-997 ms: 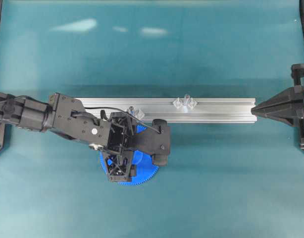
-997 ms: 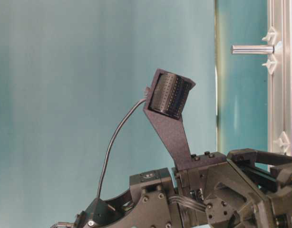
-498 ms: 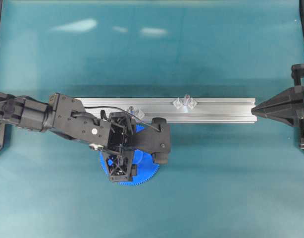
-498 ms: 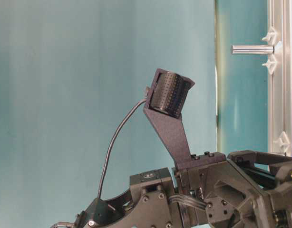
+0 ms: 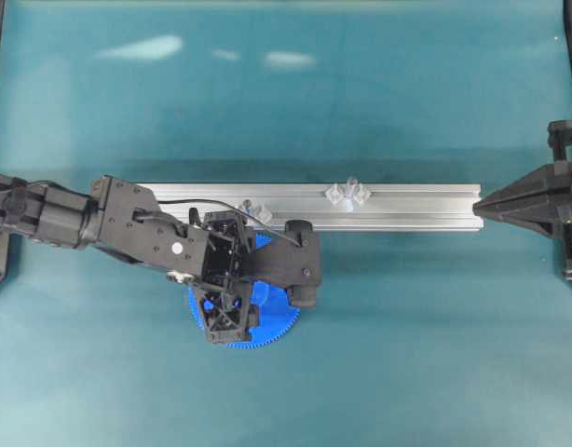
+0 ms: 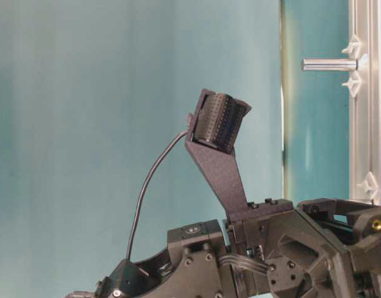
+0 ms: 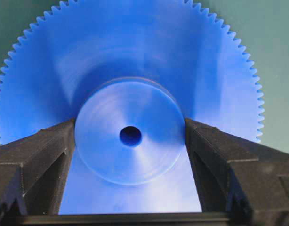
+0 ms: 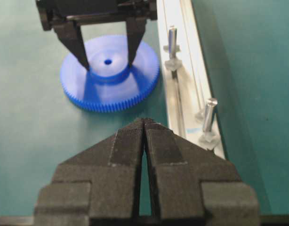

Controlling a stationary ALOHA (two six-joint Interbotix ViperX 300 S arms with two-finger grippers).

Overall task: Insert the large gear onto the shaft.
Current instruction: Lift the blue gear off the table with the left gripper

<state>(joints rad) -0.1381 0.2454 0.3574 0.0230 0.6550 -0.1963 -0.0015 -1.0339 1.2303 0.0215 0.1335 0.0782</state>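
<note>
1. The large gear (image 8: 109,71) is lying flat on the green surface (image 5: 407,354), just beside the rail (image 5: 407,207).
2. The left claw (image 7: 130,136) is straddling its raised hub, fingers (image 7: 50,155) touching but not visibly clenched.
3. The right claw (image 8: 144,123) is sitting clenched and empty.
4. Lifting and threading onto the shaft (image 8: 172,39) are remaining.

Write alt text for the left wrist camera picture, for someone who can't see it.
A large bright-blue gear fills the frame, lying flat on a teal table, with fine teeth around its rim and a raised round hub with a small centre hole. The left hand reaches in from below, its two black fingers against either side of the hub.
</note>
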